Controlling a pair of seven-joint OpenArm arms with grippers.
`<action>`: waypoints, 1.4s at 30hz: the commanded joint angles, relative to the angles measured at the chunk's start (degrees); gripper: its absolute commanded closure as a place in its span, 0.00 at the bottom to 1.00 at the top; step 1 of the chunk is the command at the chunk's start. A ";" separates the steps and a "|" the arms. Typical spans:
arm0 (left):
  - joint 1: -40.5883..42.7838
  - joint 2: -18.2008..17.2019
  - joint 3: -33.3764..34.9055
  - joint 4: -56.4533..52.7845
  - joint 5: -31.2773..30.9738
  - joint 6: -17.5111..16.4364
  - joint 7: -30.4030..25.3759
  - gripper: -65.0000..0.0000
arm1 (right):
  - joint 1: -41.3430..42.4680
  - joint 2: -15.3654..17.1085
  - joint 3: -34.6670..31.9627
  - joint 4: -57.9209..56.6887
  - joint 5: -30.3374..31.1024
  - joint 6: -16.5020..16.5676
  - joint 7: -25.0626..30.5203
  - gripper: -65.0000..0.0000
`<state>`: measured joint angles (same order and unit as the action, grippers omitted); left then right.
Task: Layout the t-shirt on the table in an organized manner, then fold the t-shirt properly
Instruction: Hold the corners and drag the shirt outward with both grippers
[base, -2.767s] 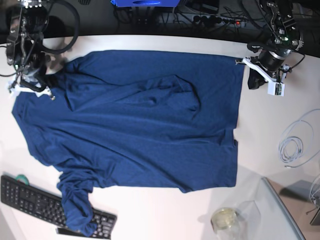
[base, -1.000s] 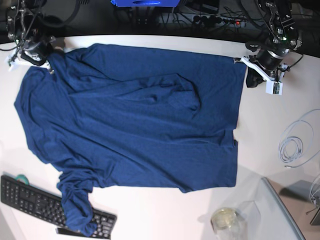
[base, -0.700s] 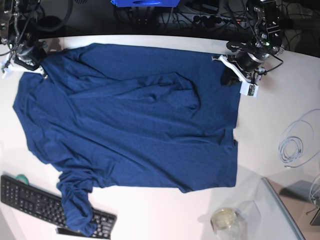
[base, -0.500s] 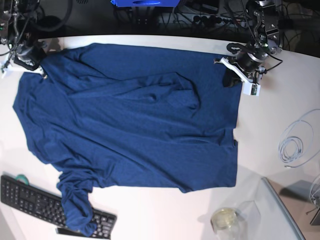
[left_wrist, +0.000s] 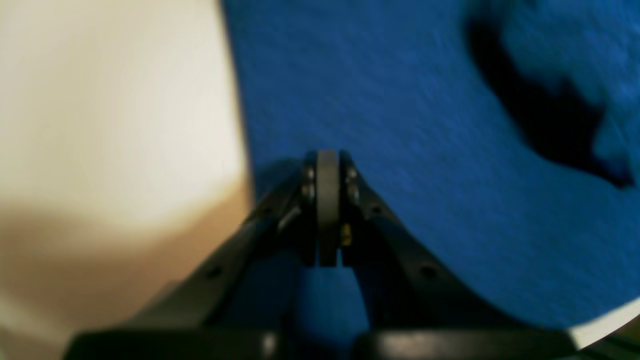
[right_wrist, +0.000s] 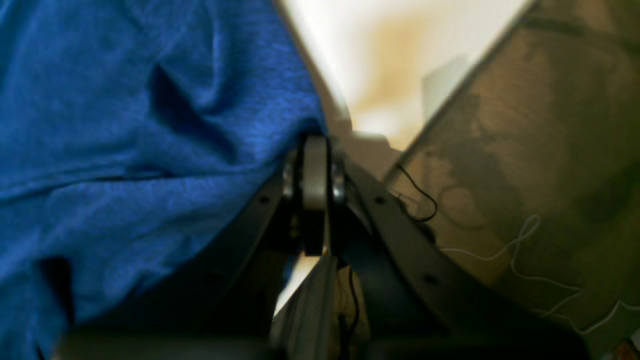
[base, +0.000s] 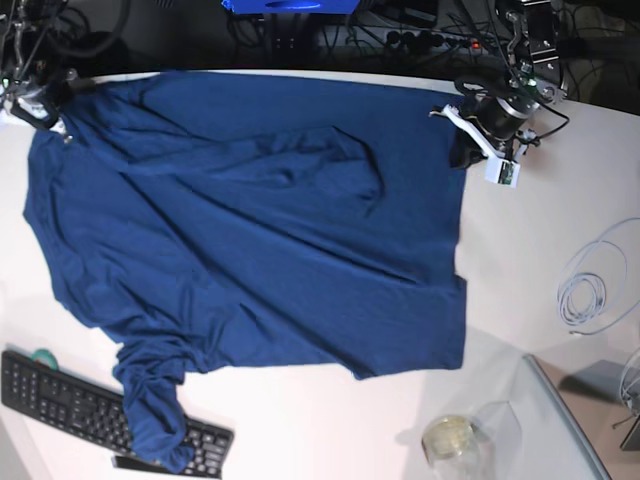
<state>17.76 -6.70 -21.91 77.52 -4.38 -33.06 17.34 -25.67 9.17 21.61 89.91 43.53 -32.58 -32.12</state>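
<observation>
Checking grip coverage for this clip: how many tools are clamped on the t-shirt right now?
2. The left tool pinches the t-shirt at its far hem corner; the right tool grips the far shoulder-end corner.

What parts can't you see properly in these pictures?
- Base view: a sleeve of the t-shirt covers part of the keyboard.
- Base view: the right tool is tiny at the edge.
- Left wrist view: the left tool hides the cloth it pinches; everything is blurred.

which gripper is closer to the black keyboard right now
Right. The right gripper pinches the t-shirt directly up-table from the keyboard; the left gripper is at the far corner.
</observation>
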 joint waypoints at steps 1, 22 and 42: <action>-0.13 -0.64 -0.20 1.12 -0.50 -0.39 -0.95 1.00 | -0.04 0.63 0.50 0.95 0.03 0.09 0.43 0.98; 1.63 3.23 1.21 8.95 -0.06 -0.39 -0.86 1.00 | 7.17 4.94 2.88 2.79 -0.50 6.78 2.10 0.99; -0.92 -1.52 -4.51 -0.55 -0.06 -0.39 -2.44 1.00 | 12.09 5.73 -6.62 -2.48 -0.50 6.86 2.10 1.00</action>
<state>17.02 -7.38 -26.09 75.90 -3.46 -33.08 16.03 -14.41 14.13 14.87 86.54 43.09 -25.91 -31.14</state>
